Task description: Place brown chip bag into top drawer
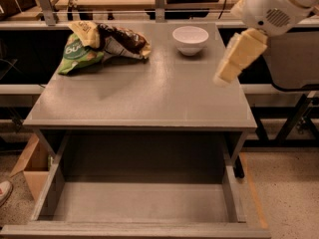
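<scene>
Grey cabinet top [149, 96] with the top drawer [139, 203] pulled open at 6 o'clock.

We see the brown chip bag [122, 40] lying crumpled at 10 o'clock on the top, touching the green chip bag [77, 59] and partly over it, well apart from the drawer, whose grey floor and low side walls lie in plain view. At 1 o'clock stands a white bowl [190, 38], its pale inside showing. The gripper [224, 75] hangs tilted above the top's 3 o'clock edge; we cannot tell whether it is spread or pressed together.
</scene>
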Action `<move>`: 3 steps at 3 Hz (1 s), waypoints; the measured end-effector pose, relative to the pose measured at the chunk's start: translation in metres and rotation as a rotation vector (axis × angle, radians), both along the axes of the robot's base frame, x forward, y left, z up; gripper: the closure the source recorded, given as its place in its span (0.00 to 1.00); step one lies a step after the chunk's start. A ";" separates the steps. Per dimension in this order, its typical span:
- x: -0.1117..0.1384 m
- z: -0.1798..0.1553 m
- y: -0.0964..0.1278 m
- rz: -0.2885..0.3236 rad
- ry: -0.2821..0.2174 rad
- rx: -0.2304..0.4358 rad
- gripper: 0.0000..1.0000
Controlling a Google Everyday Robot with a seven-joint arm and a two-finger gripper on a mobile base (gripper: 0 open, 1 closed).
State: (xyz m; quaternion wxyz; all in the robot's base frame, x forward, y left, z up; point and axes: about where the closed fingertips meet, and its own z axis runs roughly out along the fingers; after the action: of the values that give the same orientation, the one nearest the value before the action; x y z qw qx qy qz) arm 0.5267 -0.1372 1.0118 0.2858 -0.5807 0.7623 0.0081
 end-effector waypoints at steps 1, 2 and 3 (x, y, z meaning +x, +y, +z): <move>0.038 0.001 0.044 -0.080 -0.050 0.134 0.00; 0.050 0.014 0.049 -0.134 -0.092 0.195 0.00; 0.050 0.014 0.049 -0.134 -0.092 0.195 0.00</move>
State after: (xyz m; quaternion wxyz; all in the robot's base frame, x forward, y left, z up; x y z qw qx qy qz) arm 0.5771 -0.0881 1.0257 0.3758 -0.4977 0.7809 0.0364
